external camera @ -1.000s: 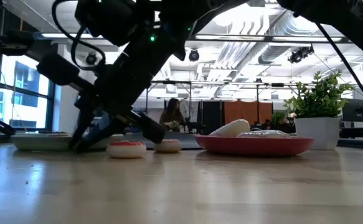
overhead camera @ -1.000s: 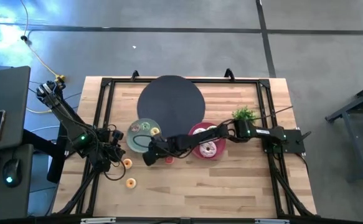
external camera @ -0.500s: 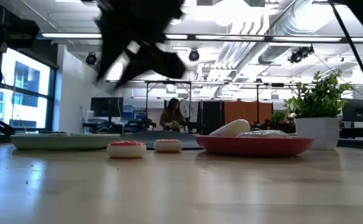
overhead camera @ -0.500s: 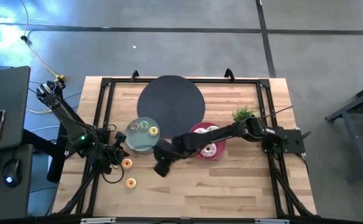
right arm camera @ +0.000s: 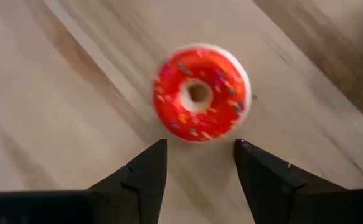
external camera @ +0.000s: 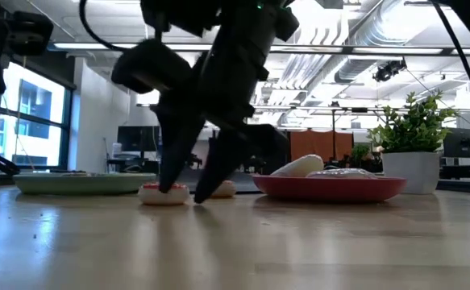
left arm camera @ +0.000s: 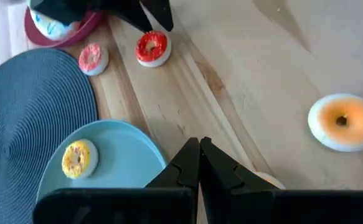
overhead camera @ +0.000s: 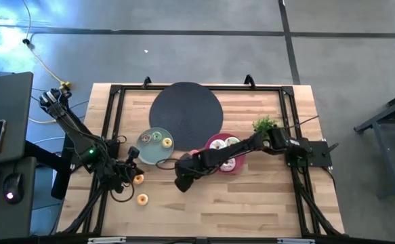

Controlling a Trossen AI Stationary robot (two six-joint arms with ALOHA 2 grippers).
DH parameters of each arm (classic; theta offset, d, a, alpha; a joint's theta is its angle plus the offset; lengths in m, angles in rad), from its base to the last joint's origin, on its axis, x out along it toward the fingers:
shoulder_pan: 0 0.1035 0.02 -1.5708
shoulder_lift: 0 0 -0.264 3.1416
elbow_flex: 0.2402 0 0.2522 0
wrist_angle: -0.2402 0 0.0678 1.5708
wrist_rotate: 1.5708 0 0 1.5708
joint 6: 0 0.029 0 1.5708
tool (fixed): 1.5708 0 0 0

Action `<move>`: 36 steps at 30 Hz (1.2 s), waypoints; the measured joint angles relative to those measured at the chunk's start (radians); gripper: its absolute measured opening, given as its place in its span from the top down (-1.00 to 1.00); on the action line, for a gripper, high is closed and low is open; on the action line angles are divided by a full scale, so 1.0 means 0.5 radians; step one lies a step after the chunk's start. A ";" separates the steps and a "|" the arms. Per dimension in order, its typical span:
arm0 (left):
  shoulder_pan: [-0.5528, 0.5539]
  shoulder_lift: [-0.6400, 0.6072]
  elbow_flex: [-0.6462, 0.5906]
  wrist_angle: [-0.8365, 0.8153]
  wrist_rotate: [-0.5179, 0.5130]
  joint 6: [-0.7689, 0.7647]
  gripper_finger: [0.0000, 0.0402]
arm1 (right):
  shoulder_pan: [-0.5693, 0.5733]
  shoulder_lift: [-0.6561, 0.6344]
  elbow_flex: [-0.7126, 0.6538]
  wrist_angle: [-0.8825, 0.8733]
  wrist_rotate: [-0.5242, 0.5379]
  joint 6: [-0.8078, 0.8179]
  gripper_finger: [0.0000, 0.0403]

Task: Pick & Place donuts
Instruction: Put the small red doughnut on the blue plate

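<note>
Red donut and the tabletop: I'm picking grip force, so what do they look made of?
Red donut: probably moulded plastic or rubber, matte, with painted-looking sprinkles and a clean white rim; the look leaves hardness open. Tabletop: light wood planks with visible grain and seams, satin finish.

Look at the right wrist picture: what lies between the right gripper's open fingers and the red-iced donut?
Only bare wooden tabletop. In the right wrist view the right gripper is open just short of the red-iced donut, not touching it.

Red, sprinkle-speckled donut (right arm camera: 201, 93)
</note>
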 joint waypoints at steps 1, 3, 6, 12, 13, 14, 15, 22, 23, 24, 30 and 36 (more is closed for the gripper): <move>0.000 0.000 0.000 0.007 0.000 0.004 1.00 | -0.008 -0.008 -0.005 0.002 -0.010 0.004 0.12; 0.000 0.000 0.000 0.004 -0.003 -0.005 1.00 | -0.020 -0.025 -0.014 -0.033 -0.008 0.004 0.15; 0.000 0.000 0.000 0.006 -0.027 -0.038 1.00 | -0.051 -0.073 -0.011 -0.003 0.007 -0.003 0.18; 0.000 0.000 0.000 0.009 -0.047 -0.043 1.00 | -0.145 -0.085 -0.014 -0.069 0.028 0.028 0.22; 0.000 0.000 0.000 0.009 -0.059 -0.043 1.00 | -0.156 -0.085 -0.015 -0.044 0.040 0.027 0.22; 0.000 0.000 0.000 0.009 -0.073 -0.043 1.00 | -0.160 -0.087 -0.012 0.000 0.039 0.029 0.23; 0.000 0.000 0.000 0.009 -0.082 -0.043 1.00 | -0.158 -0.089 -0.009 0.050 0.041 0.028 0.22; 0.000 0.001 0.000 0.007 -0.095 -0.045 1.00 | -0.087 -0.045 -0.010 0.110 0.128 -0.116 0.23; 0.001 0.001 0.000 0.006 -0.096 -0.049 1.00 | -0.076 -0.043 -0.010 0.066 0.174 -0.142 0.23; 0.001 0.000 0.000 0.007 -0.096 -0.054 1.00 | -0.067 -0.036 -0.010 0.051 0.217 -0.178 0.23; 0.001 0.001 0.000 -0.004 -0.097 -0.097 1.00 | -0.047 -0.004 -0.007 0.080 0.339 -0.480 0.31; 0.001 0.000 0.000 -0.012 -0.097 -0.118 1.00 | -0.041 0.046 -0.007 0.183 0.221 -0.714 0.46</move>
